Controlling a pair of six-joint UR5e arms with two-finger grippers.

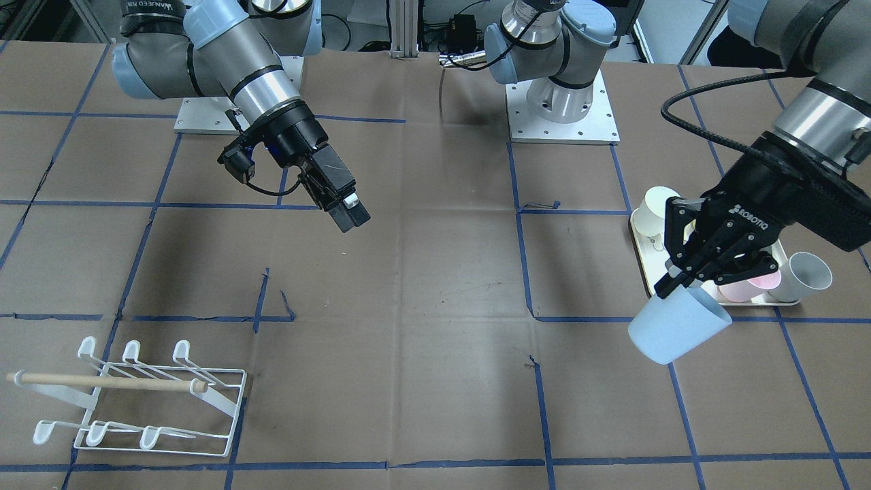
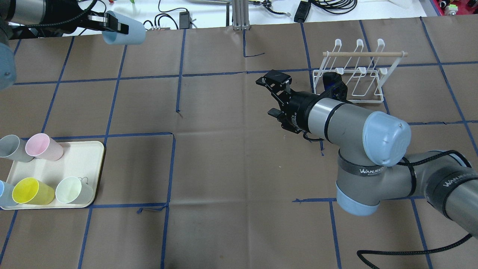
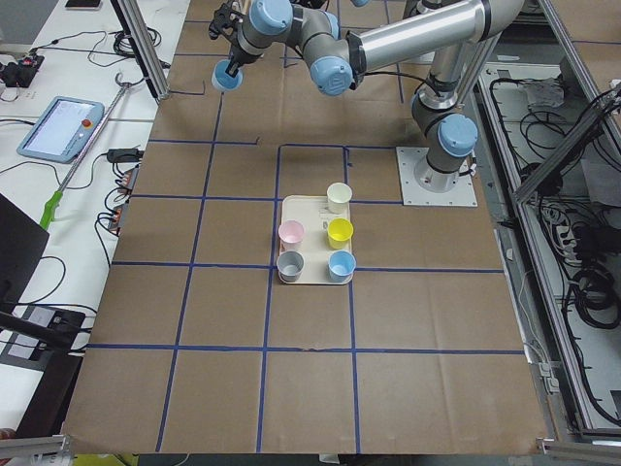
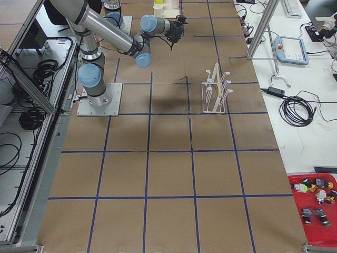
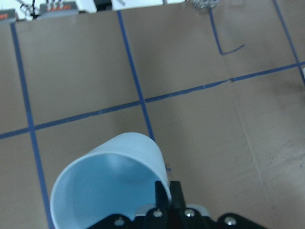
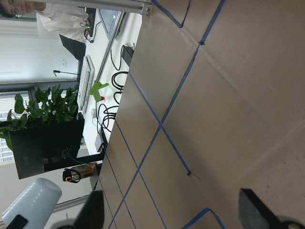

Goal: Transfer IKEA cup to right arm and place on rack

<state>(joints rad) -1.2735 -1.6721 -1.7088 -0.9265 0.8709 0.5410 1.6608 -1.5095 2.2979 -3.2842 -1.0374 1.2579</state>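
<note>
My left pincer [image 1: 672, 289] is clamped on the rim wall of the light blue tapered plastic cup [image 1: 677, 330]. The cup is held tilted in the air at the far left of the brown tabletop [image 1: 422, 306], lifted off the cream tray [image 2: 80, 160]. My right pincer [image 2: 272, 95] has its fingers apart and empty, mid-tabletop, with the white wire rack with a wooden dowel [image 1: 102, 382] near it on the far right.

The cup is likely light, thin-walled, smooth and slightly springy. The free body wall looks best for the right pincer, with a moderate squeeze.

The left wrist view shows the rim pinch, which the overhead view also shows. The right wrist view shows the cup well apart from my open fingers.
</note>
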